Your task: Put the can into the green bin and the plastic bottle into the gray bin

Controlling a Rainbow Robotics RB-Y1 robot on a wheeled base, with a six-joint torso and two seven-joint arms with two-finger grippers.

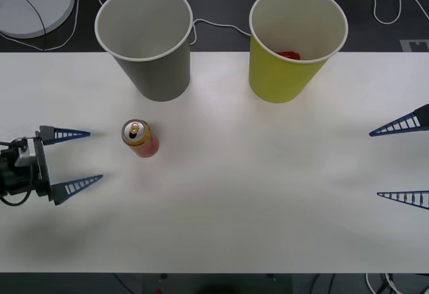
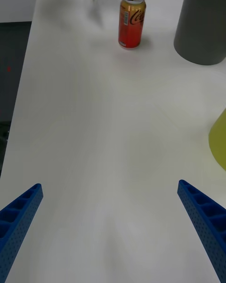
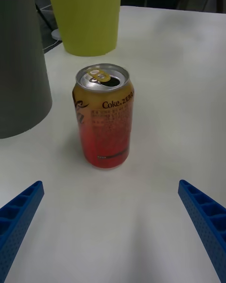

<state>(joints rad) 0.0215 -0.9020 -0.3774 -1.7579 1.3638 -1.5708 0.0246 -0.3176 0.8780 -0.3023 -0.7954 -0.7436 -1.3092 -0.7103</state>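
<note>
Upright "Coke Zero" can (image 3: 103, 118) before wide-open, empty left gripper (image 1: 72, 161); right gripper (image 1: 401, 162) likewise.

Left gripper (image 1: 77, 160): lying low at the table's left side, fingers (image 3: 19, 212) spreading wide apart and pointing toward the middle.
Right gripper (image 1: 402, 163): reaching in from the right edge, fingers (image 2: 205, 217) gaping wide, tips pointing left across the table.

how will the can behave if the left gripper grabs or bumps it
The can stands upright and is taller than wide, so a sideways bump could tip it and let it roll. Its tab is open, so it is probably light and may dent. The smooth wall may slip between the open left gripper's fingers.
</note>
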